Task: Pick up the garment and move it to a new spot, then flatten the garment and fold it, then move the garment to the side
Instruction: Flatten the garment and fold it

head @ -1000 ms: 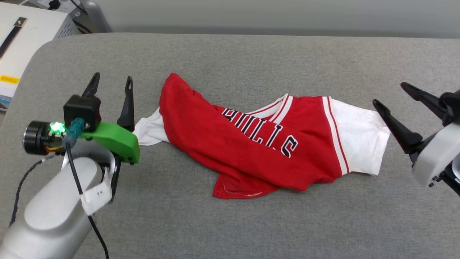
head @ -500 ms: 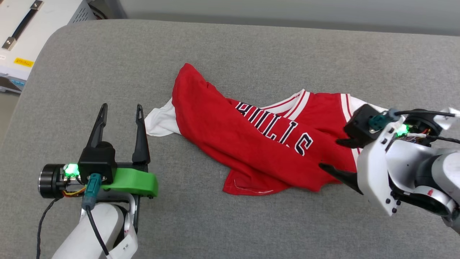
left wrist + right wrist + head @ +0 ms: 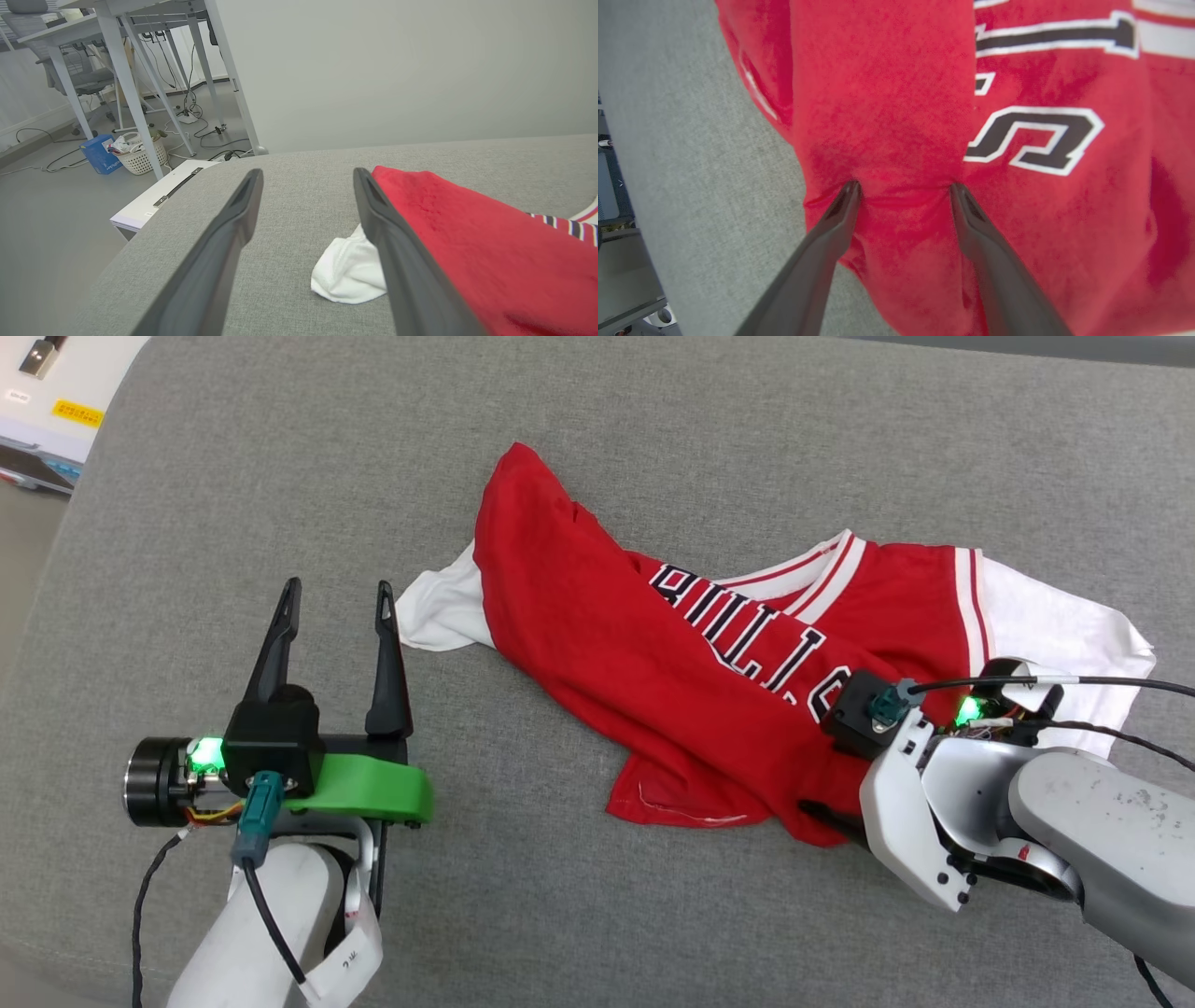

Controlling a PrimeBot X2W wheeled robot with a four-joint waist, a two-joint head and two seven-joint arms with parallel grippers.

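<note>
**Surroundings.** One grey padded surface point(image 3: 653, 448) carries the work. Beyond the left gripper's point(image 3: 338, 586) fingertips, off the pad's corner, stands one white case point(image 3: 154, 200) with a dark handle. Farther off on the floor are one blue box point(image 3: 100, 156), one white basket point(image 3: 140, 156), desk legs and loose cables. Only bare grey pad lies between the left jaws, and nothing stands between them and the cloth.

**Count.** One garment point(image 3: 653, 691), red, with two white sleeves showing. Two grippers.

**Garment.** It lies crumpled and partly doubled over on the pad. One white sleeve point(image 3: 345, 275) lies just beside the outer face of the left gripper's inner finger, partly hidden behind it in the left wrist view. The red body spreads away from that finger. The lettered chest lies just ahead of the right gripper's point(image 3: 903, 185) tips, to one side.

**Left arm.** The forearm rises from the lower edge of the head view. The fingers point away from the robot, low over the pad, jaws wide apart and holding nothing.

**Right arm.** It reaches in over the garment's near hem, wrist above the red cloth. The fingers point down into the cloth, jaws apart, both tips on the red fabric with a puckered ridge between them. They are not clamped on it.
</note>
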